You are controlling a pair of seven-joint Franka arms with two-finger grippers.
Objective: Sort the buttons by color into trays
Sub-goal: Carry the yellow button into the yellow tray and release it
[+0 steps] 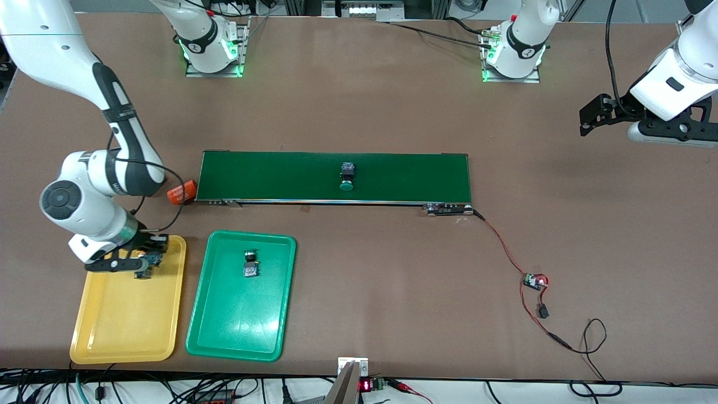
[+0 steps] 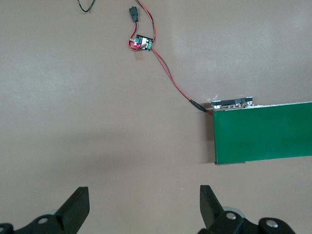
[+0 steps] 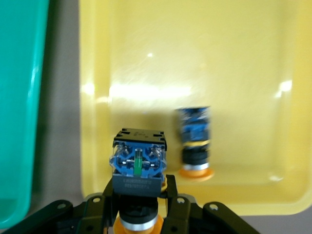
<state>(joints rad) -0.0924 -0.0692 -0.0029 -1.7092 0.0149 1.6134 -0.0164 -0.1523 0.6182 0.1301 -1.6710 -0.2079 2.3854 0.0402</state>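
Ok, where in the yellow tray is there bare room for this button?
The yellow tray is bare toward the front camera. Crowded only under the right gripper: its held button hangs beside a lying orange button.

One button (image 1: 348, 175) lies on the belt (image 1: 280, 177), another (image 1: 250, 265) in the tray (image 1: 224, 331) nearer the front camera.
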